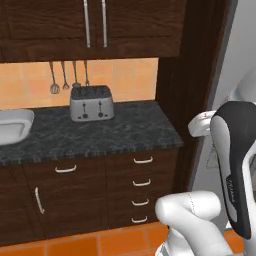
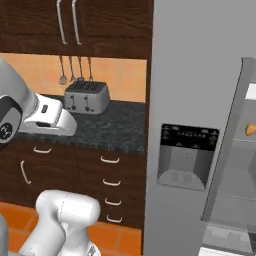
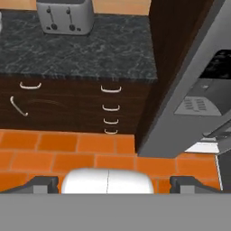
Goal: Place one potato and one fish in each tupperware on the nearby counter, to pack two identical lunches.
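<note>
Fingertips (image 3: 45,184) are seen spread wide at the bottom of the hand view, so the hand (image 3: 115,185) is held open and empty, high above the orange floor tiles (image 3: 67,149) and well apart from the tabletop (image 1: 125,127). A sink (image 1: 12,125), the pale rounded basin, is found at the far left end of the tabletop in the left base view; its inside cannot be judged. Neither tupperware is seen, so the packing is judged as barely begun, with all four items left to be placed. A small orange-yellow item (image 2: 250,129), unidentifiable, is glimpsed inside the open fridge (image 2: 200,100). Free tabletop is offered between the toaster (image 1: 91,102) and the front edge; the dark cabinet post (image 3: 171,54) and fridge door (image 2: 227,150) must be cleared when swinging.
</note>
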